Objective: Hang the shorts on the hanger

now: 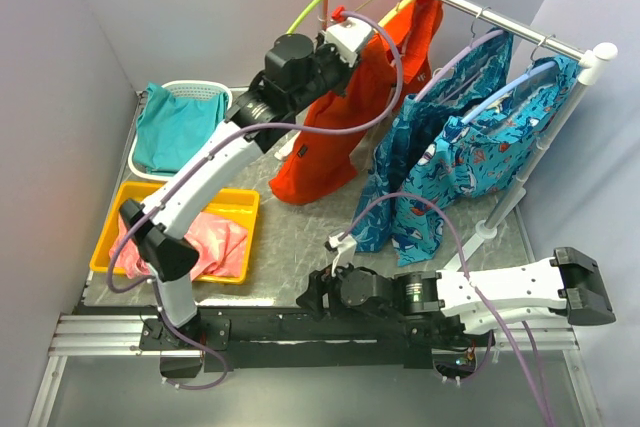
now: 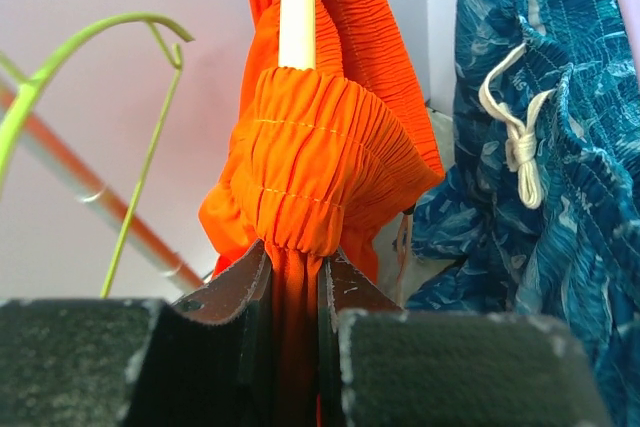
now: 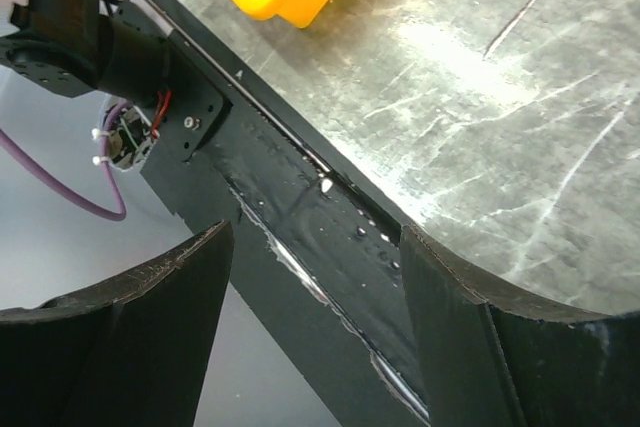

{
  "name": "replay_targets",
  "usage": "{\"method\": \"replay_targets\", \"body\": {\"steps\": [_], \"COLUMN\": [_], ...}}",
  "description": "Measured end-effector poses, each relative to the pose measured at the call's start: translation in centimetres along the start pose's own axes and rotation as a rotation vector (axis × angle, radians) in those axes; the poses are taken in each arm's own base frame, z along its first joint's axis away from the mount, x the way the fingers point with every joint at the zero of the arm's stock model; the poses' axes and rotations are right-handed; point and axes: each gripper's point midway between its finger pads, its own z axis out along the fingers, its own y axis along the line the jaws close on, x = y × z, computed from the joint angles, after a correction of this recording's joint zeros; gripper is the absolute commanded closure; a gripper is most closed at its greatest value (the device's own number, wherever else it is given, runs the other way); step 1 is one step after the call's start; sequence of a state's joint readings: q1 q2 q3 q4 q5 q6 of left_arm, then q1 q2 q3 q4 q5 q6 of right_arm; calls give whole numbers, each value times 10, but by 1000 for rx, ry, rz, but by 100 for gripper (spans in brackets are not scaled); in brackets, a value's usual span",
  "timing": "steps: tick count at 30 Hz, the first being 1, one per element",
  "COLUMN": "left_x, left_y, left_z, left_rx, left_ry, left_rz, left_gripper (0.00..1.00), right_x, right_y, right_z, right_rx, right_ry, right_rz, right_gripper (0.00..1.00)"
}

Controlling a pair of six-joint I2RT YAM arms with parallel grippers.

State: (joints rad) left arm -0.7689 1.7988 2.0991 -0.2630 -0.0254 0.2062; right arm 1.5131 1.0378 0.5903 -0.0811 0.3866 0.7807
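Yellow bin (image 1: 200,190), pink cloth (image 1: 215,242) inside: far left, not involved. Lime-green hanger (image 2: 60,57): bare on the rail (image 1: 500,19). Left gripper (image 2: 295,277): raised at the rail, jaws pinched on a fold of the shorts (image 2: 310,147), whose gathered waist wraps one arm of the hanger (image 2: 297,7). Step, apparently: seating the waistband. Next move likely calls for drawing it further along, then releasing without dragging it off. Teal garments (image 1: 460,147): hung alongside. Right gripper (image 3: 315,237): spread, empty, low at the near edge.

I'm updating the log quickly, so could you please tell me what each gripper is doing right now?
Left gripper: closed on the shorts.
Right gripper: open, holding nothing.
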Motion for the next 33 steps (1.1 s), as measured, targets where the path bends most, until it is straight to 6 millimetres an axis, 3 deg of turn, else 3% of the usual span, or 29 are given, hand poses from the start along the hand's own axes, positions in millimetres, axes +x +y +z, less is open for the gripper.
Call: {"method": "replay_targets", "body": {"steps": [14, 29, 30, 31, 32, 33], "left_x": [-6, 25, 27, 28, 27, 27], "left_y": [-21, -41, -41, -42, -42, -42], "left_z": [36, 56, 57, 57, 57, 57], "left_rx": [100, 161, 162, 162, 162, 161], "left_ry": [-51, -2, 2, 4, 3, 2], "left_rz": [-52, -127, -133, -140, -144, -146], "left_gripper": [99, 98, 94, 81, 51, 44], "right_x": [9, 15, 16, 16, 17, 17], "right_y": [4, 3, 3, 4, 4, 4], "right_z": [7, 10, 10, 10, 11, 11], "right_rx": [-2, 14, 13, 13, 14, 15], "right_ry": [15, 25, 27, 28, 28, 28], "right_rz": [14, 13, 12, 11, 11, 12], "right_gripper": [26, 26, 26, 26, 26, 26]}}
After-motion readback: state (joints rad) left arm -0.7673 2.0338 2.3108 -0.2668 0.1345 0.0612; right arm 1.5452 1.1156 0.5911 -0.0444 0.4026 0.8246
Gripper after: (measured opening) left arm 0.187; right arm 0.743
